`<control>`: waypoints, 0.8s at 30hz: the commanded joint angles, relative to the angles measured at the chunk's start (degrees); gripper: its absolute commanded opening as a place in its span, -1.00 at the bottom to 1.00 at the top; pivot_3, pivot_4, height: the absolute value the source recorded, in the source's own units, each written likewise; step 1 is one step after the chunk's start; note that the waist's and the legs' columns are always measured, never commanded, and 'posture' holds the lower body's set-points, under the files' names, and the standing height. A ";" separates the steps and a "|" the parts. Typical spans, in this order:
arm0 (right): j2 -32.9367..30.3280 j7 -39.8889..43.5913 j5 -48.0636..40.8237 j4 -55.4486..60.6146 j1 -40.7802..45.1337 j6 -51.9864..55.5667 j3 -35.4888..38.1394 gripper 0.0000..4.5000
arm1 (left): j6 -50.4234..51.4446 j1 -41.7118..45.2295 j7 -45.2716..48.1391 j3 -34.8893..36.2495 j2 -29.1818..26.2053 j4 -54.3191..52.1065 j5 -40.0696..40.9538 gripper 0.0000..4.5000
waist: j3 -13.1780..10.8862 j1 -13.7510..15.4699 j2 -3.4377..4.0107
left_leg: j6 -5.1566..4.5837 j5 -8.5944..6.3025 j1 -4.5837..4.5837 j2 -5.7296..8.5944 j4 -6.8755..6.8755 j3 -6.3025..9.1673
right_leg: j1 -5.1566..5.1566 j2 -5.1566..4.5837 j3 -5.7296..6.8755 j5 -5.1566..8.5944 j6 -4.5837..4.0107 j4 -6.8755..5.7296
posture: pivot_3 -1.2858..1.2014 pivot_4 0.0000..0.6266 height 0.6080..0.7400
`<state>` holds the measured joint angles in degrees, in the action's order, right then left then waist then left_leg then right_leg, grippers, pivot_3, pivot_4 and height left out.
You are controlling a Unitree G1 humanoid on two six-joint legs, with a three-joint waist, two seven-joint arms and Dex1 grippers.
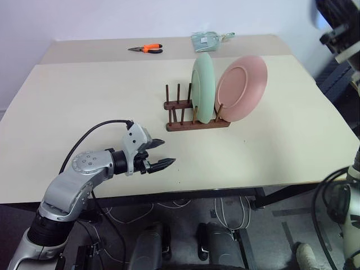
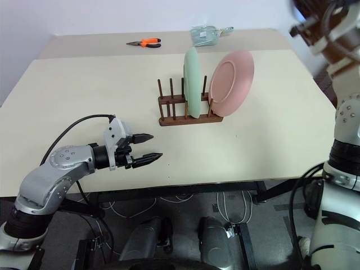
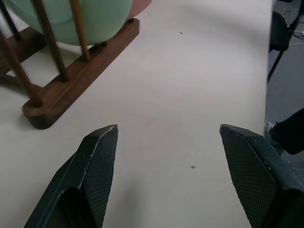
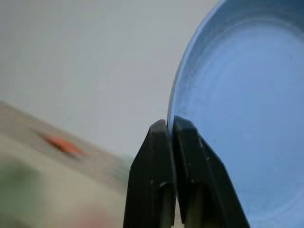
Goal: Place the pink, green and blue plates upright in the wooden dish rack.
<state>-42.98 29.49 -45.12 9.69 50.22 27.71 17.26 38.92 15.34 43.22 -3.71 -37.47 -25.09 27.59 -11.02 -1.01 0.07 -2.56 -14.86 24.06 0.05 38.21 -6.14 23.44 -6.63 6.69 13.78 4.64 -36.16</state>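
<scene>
A: Where are the plates?

B: Green plate [image 1: 203, 87] and pink plate [image 1: 242, 87] stand upright in the wooden dish rack [image 1: 194, 115], table [image 1: 84, 107] centre, at my twelve o'clock.

A: Your grippers?

B: My left gripper [image 1: 160, 154] is spread apart, empty. My right gripper [image 4: 170, 126] is clamped on the blue plate [image 4: 242, 118].

Lab, bare table [image 1: 84, 101], loose cables [image 1: 225, 211]

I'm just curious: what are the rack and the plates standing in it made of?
The dish rack looks like dark-stained wood, with thin round pegs and a smooth, dull surface. The green plate and pink plate look like matte plastic: flat pastel colour, no shine, though glazed ceramic can't be excluded.
</scene>
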 commanded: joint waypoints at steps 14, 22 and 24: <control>22.95 -19.87 -32.73 -5.07 4.87 22.03 -9.95 -0.98 | -7.86 -6.98 2.51 8.87 -4.84 5.31 -3.29 0.57 | 0.08 0.15 -0.18 | -0.28 -0.16 0.40 0.22 0.05 -0.09 | 0.28 -0.18 0.08 -0.05 0.04 0.03 | 0.03 -0.52 1.00; 24.88 -17.41 -28.90 -13.58 6.28 25.12 -9.80 -0.98 | -6.69 -8.49 1.37 8.71 -4.14 2.67 -3.21 0.57 | 0.08 0.15 -0.18 | -0.26 -0.15 0.41 0.20 0.03 -0.14 | 0.34 -0.15 0.04 -0.04 0.04 0.00 | 0.03 -0.52 1.00; 25.49 -17.52 -28.24 -15.01 6.81 25.61 -9.38 -0.98 | -6.61 -8.74 1.28 8.70 -4.17 2.46 -3.11 0.57 | 0.08 0.13 -0.18 | -0.26 -0.15 0.41 0.20 0.02 -0.14 | 0.34 -0.16 0.03 -0.04 0.04 0.01 | 0.03 -0.52 1.00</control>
<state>-18.03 11.18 -73.54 -5.71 54.62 53.35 6.21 32.25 6.82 44.75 3.61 -41.65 -20.60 23.93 -10.94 -0.88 -0.11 -2.81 -15.01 24.47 0.25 38.24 -6.28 23.78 -6.79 6.72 13.74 4.67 -36.15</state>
